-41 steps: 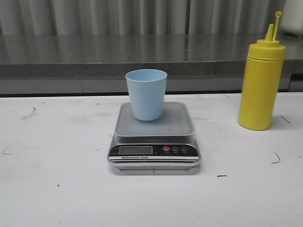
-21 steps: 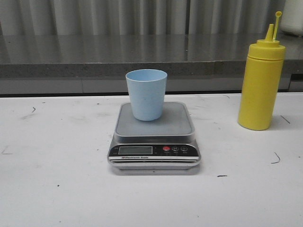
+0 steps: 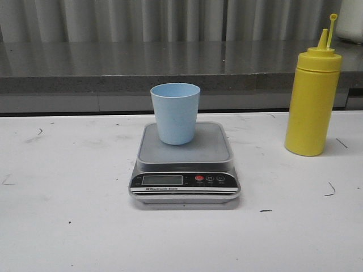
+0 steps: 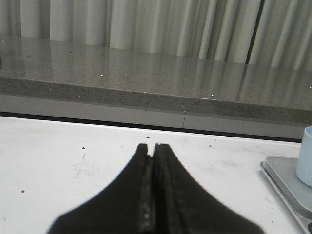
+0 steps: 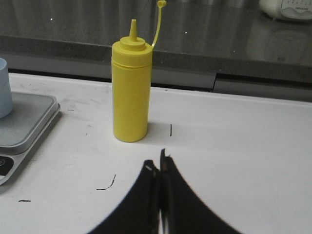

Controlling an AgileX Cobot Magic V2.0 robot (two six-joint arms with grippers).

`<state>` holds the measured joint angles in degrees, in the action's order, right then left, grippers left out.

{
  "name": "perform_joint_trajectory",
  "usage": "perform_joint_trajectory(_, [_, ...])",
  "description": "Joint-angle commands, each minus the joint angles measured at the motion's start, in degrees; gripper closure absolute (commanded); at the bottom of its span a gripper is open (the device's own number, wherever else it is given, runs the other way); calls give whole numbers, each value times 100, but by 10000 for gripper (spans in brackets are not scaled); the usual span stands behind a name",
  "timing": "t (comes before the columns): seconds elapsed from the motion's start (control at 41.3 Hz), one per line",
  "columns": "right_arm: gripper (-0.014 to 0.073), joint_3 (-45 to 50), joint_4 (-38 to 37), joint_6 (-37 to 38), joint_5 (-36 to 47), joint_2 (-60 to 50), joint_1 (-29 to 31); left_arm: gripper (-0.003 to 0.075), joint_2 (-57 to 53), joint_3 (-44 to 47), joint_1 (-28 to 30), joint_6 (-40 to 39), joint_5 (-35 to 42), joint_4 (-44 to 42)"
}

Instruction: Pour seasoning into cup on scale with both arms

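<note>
The pale blue cup (image 3: 175,113) stands upright on the silver scale (image 3: 185,164) in the middle of the white table. The yellow seasoning bottle (image 3: 313,96) stands upright at the right, its cap off and hanging on its tether. Neither gripper shows in the front view. My left gripper (image 4: 151,146) is shut and empty, low over the table, with the scale's edge (image 4: 287,185) and the cup (image 4: 305,156) off to one side. My right gripper (image 5: 157,161) is shut and empty, a short way in front of the bottle (image 5: 130,92); the scale (image 5: 24,122) lies beside it.
A grey stone counter ledge (image 3: 170,68) runs along the back of the table below a curtain. A white object (image 5: 287,7) sits on that ledge at the far right. The table surface (image 3: 68,226) carries small dark marks.
</note>
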<state>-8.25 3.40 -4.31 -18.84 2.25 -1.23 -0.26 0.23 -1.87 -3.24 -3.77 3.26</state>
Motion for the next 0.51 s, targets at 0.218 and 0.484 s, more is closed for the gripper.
perform_joint_trajectory(0.218, [662, 943, 18, -79, 1718, -379, 54, 740, -100, 146, -16, -14, 478, -3])
perform_joint_trajectory(0.484, [662, 943, 18, -79, 1733, -379, 54, 740, -100, 146, -16, -14, 478, -3])
